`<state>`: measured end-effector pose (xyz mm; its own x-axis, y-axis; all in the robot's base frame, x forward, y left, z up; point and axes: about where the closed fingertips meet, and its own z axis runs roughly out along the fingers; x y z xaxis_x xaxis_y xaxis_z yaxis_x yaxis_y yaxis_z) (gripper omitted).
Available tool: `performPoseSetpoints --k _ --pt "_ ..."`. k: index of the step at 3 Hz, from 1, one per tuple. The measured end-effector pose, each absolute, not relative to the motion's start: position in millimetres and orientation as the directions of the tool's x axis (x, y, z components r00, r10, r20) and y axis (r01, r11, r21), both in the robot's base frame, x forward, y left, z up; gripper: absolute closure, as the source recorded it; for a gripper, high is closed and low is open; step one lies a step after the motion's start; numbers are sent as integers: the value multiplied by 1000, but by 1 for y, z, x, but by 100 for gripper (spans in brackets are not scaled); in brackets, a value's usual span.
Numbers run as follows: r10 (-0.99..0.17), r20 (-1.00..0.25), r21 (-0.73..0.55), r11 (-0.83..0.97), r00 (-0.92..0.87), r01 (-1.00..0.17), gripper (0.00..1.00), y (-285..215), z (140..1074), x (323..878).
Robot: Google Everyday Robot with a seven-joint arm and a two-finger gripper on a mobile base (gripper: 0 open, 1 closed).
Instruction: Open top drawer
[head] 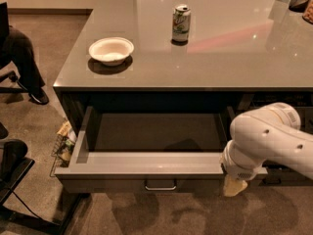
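Top drawer point(146, 161) stands wide open under the front edge of the table point(234, 62) - pale grey inside showing, nothing visible in it, small metal handle point(160, 185) at the centre of its front panel. Gripper point(234, 186) hangs off the white arm point(269, 141) at the drawer front's right end, tip pointing down at the carpet, well right of the handle - can't tell if it is spread or closed. On the table, a white bowl point(111, 50) sits left and a can point(181, 23) stands upright further back, well apart.
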<state>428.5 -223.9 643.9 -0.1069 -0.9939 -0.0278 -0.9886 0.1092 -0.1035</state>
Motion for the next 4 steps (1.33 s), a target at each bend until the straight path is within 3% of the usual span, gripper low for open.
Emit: performPoseSetpoints --k 1,2,3,4 --pt "-984 -20 -22 175 -175 -984 61 -227 628 383" --pt "-984 -18 -17 179 -179 -984 92 -227 630 380" --pt "-984 -18 -17 179 -179 -984 100 -227 630 380" --pt "-984 -17 -18 179 -179 -984 82 -227 631 379"
